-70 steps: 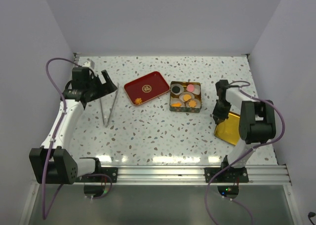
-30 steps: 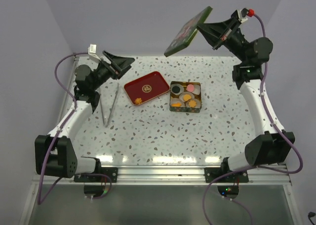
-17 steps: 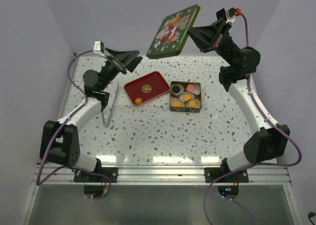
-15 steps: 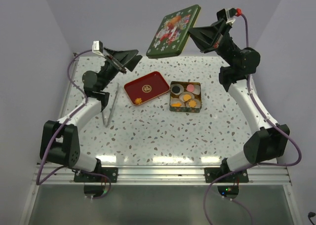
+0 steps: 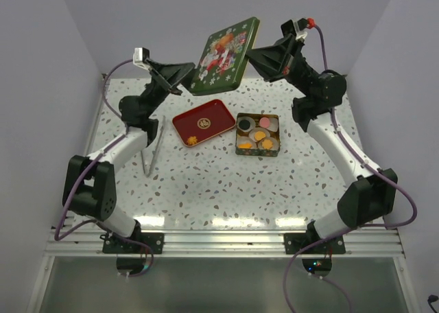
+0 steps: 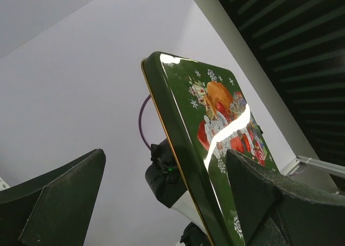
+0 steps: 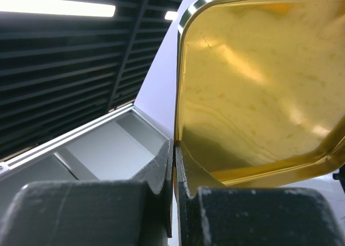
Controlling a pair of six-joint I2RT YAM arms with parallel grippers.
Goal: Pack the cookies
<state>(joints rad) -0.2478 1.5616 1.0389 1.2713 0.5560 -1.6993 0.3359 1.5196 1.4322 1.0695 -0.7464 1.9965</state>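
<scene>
above the table (image 5: 206, 182), lid (image 5: 223, 52) in right gripper (image 5: 250, 53)

The lid (image 5: 223, 55), aloft, leaves cookies (image 5: 245, 124) in the tin (image 5: 258, 114) unobstructed from above.

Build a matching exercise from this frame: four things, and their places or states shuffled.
Things:
1 lid
2 tray
3 tin
4 tongs

Places or states:
A lying on the table, left of the tray
B held aloft by the right gripper
C open, cookies inside
D red, beside the tin

Pairs: 1-B, 2-D, 3-C, 4-A
</scene>
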